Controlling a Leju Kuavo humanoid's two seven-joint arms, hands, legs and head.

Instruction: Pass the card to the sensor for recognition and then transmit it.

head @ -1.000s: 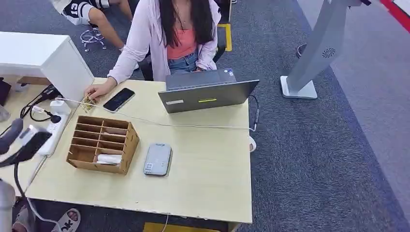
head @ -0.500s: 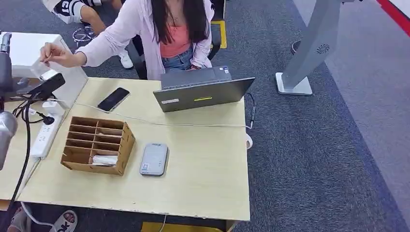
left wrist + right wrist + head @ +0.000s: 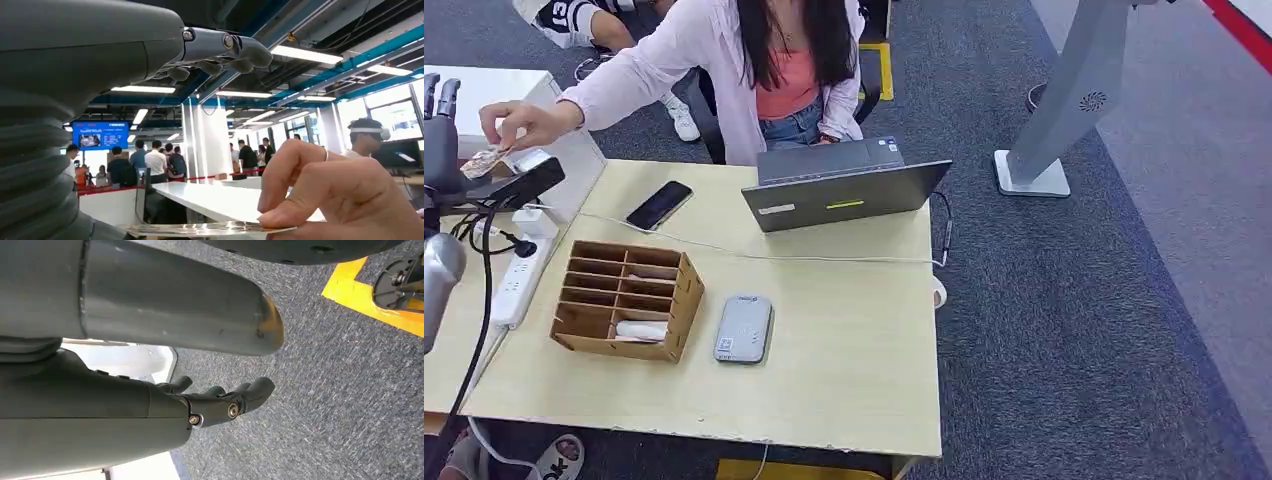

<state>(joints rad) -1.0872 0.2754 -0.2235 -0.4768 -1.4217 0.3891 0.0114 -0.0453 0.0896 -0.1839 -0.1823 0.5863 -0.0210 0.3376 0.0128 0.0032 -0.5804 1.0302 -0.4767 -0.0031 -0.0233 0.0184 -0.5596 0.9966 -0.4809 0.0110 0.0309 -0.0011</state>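
My left hand (image 3: 438, 135) is raised at the far left, over the table's left end, its fingers (image 3: 220, 47) apart. A person's hand (image 3: 519, 125) reaches across and pinches a thin card (image 3: 482, 162) at my palm. The left wrist view shows the card (image 3: 210, 229) edge-on, held by the person's fingers (image 3: 340, 195), with my own fingers well off it. The grey card sensor (image 3: 744, 328) lies flat on the table beside the wooden box. My right hand (image 3: 220, 400) hangs over the carpet, fingers loosely spread and holding nothing.
A wooden compartment box (image 3: 624, 298) stands left of the sensor. An open laptop (image 3: 844, 190), a black phone (image 3: 659, 205) and a white cable lie farther back. A power strip (image 3: 514, 275) is at the left edge. The person sits behind the table (image 3: 854, 380).
The camera shifted. My left arm rose from low at the table's edge to just above the table. The person's hand left the table and brought the card up to my left hand.
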